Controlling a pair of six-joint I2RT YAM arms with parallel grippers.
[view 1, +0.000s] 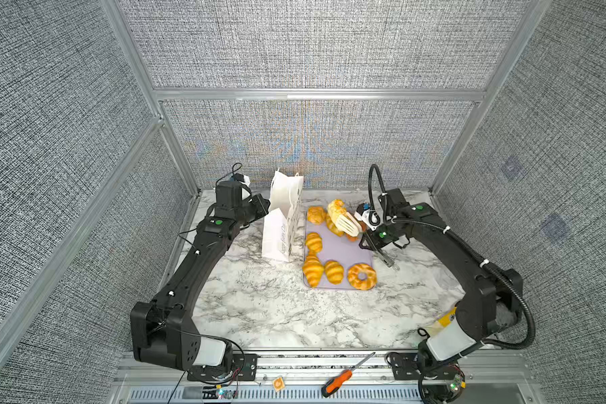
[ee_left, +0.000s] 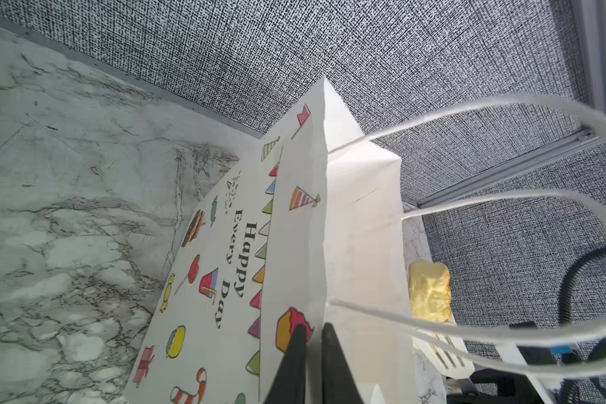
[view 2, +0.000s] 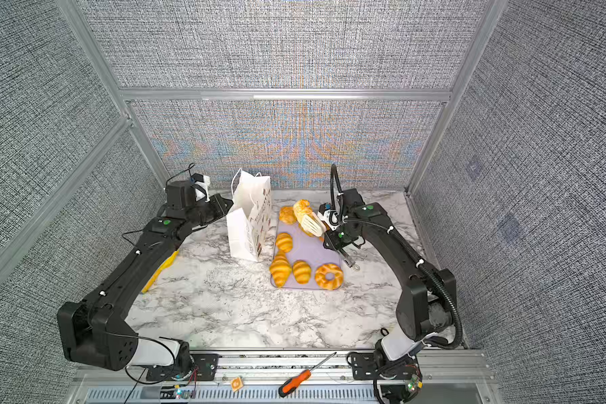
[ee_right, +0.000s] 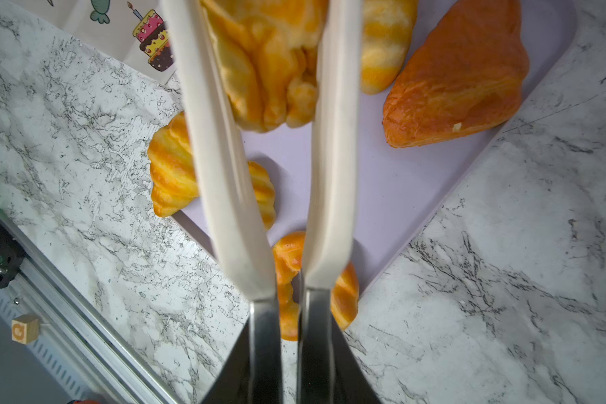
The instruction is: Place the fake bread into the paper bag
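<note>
Two grips are seen, both narrow. The steel handles of the tongs (ee_right: 217, 140) are clamped by the right gripper (ee_right: 291, 335), jaws nearly together. The white tong blades are squeezed on the puff (ee_right: 270, 63). The puff is held tilted over the far end of the tray (ee_right: 399, 182), raised above the bread lying there. The tongs' ring end is left sticking out past the tray's right edge, over the table (view 1: 259, 307).

Pose of the right arm: the elbow is carried high off the tray's right side and the forearm is run forward. The wrist is folded so that the tongs are aimed across the tray's far end toward the bag (ee_left: 357, 227).

The bag's upper edge is pinched by the left gripper (ee_left: 310, 328), one finger on each side of the paper and almost no gap between them. The bag is stood upright just beside the tray's left edge, with its handles loose above. How far the mouth gapes cannot be told.

Pose of the left arm: it is stretched long and low from its base, well left of the tray. The wrist is turned in sideways, so the bag is met on the side away from the tray.

Seven pieces are counted on the tray:
- The bun (view 1: 316, 214) is at the far left corner.
- One croissant (view 1: 332, 228) is partly covered by the tongs.
- The dark croissant (ee_right: 462, 77) is at the far right, mostly hidden in both top views.
- One more (view 1: 314, 241) is at the left edge.
- Two croissants (view 1: 312, 269) and the doughnut (view 1: 361, 276) are lined along the near edge.
</note>
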